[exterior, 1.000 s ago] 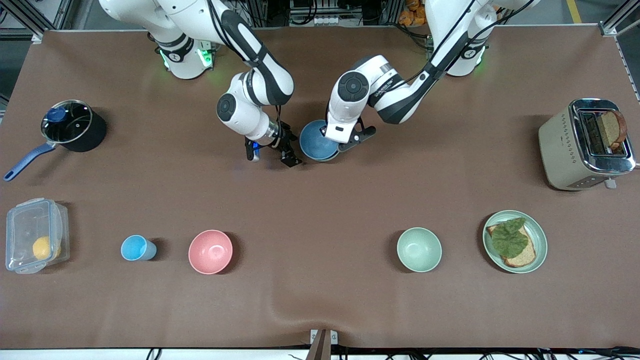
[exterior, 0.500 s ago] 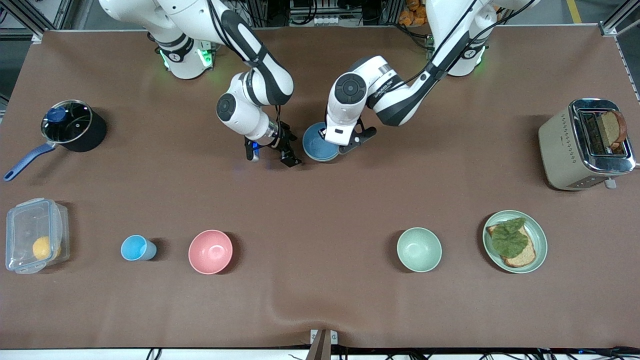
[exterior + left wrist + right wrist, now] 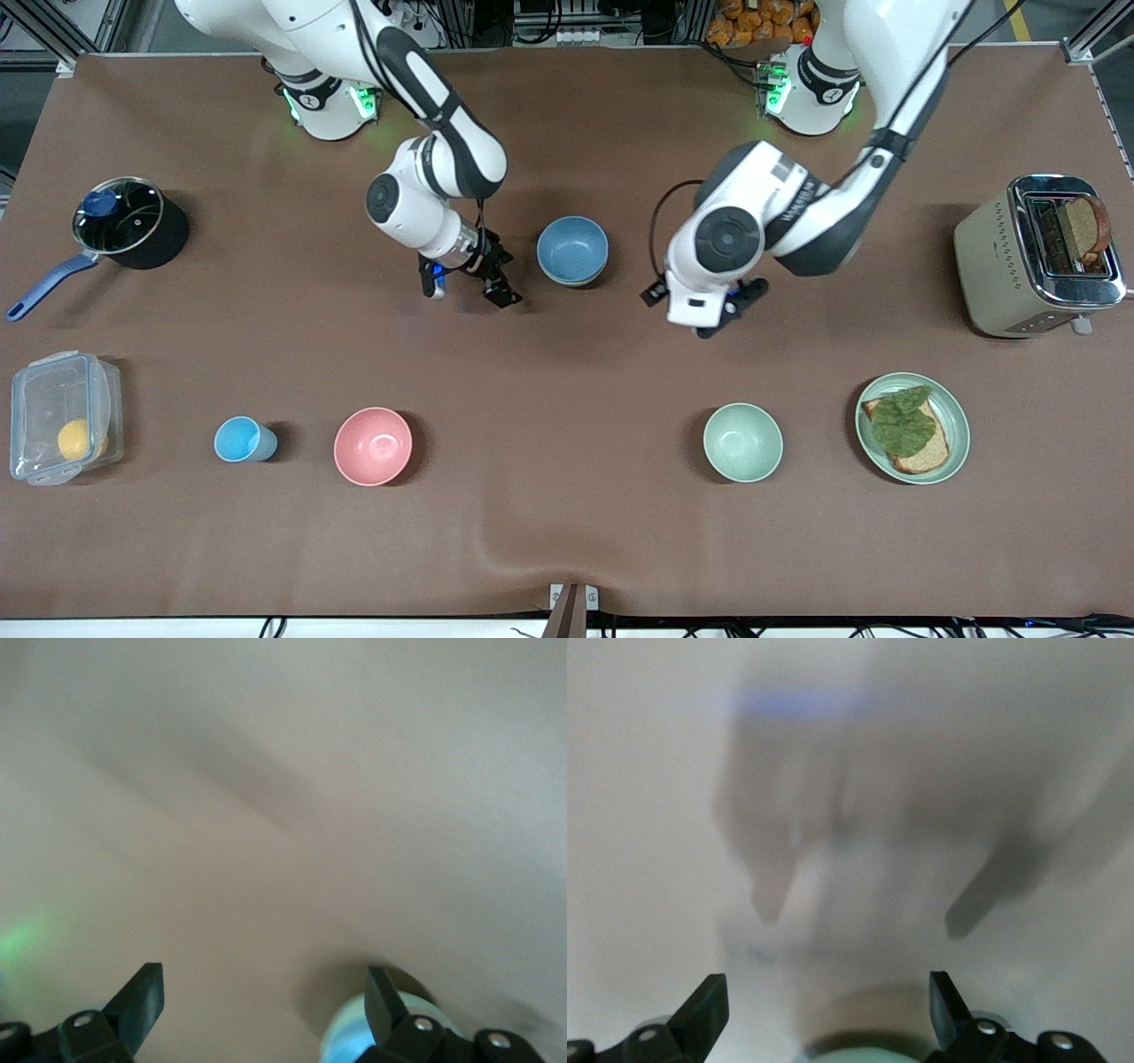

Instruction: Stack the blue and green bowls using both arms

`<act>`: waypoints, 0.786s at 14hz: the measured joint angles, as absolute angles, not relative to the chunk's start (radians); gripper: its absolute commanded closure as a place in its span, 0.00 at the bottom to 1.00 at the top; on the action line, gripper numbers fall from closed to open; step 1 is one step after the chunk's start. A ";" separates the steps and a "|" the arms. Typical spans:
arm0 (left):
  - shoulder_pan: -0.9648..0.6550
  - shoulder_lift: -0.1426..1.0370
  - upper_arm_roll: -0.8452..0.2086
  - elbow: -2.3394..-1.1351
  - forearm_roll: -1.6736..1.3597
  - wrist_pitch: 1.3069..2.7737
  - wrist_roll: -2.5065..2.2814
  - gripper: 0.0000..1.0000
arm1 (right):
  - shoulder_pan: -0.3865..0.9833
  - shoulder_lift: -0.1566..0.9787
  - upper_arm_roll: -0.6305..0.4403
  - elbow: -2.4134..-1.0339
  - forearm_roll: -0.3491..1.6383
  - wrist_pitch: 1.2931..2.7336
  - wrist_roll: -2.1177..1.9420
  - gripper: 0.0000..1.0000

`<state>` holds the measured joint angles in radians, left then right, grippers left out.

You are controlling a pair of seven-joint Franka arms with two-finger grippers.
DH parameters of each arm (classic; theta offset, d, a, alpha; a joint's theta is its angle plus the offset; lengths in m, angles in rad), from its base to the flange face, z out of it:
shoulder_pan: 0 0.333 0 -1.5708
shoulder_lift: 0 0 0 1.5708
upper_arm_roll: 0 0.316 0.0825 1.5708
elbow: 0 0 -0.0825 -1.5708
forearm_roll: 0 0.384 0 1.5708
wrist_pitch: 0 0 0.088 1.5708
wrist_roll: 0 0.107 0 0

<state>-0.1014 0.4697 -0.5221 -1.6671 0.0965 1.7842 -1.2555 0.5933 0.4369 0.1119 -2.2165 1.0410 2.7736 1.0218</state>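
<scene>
The blue bowl [image 3: 572, 248] stands upright on the table between the two arms. A thin pale rim [image 3: 574, 283] shows under its nearer edge, which looks like the green bowl with the blue bowl nested in it; the rest of the green bowl is hidden. My right gripper [image 3: 469, 282] [image 3: 827, 983] is open and empty, low over the table beside the bowl toward the right arm's end. My left gripper [image 3: 719, 317] [image 3: 263, 979] is open and empty, over bare table toward the left arm's end.
A mint green bowl [image 3: 742, 441], a green plate with bread and lettuce [image 3: 957, 434], a pink bowl [image 3: 373, 446], a light-blue cup [image 3: 243, 439] and a clear box [image 3: 62, 416] stand nearer the camera. A pot [image 3: 133, 221] and a toaster [image 3: 1036, 257] stand at the table's ends.
My left gripper has let go of the blue bowl and swung away toward the left arm's end. The bowl now sits level. My right gripper has shifted slightly away from it.
</scene>
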 measured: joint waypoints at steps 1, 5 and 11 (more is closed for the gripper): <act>-0.087 0.465 -0.518 -1.639 0.123 1.734 -1.210 0.00 | 0.556 0.430 0.110 -2.216 1.041 2.744 0.981 0.00; -0.008 0.432 -0.494 -1.465 0.189 1.469 -0.949 0.00 | 0.426 0.386 0.102 -2.216 1.031 2.611 0.863 0.00; 0.105 0.405 -0.487 -1.409 0.365 1.166 -0.466 0.00 | 0.246 0.322 0.093 -2.216 0.791 2.401 0.852 0.00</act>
<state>0.1049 0.4046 -0.4875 -1.4092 0.3652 1.1656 -0.4662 0.2455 0.3224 0.0932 -2.2160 0.7914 2.4014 0.8517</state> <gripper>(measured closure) 0.000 0.000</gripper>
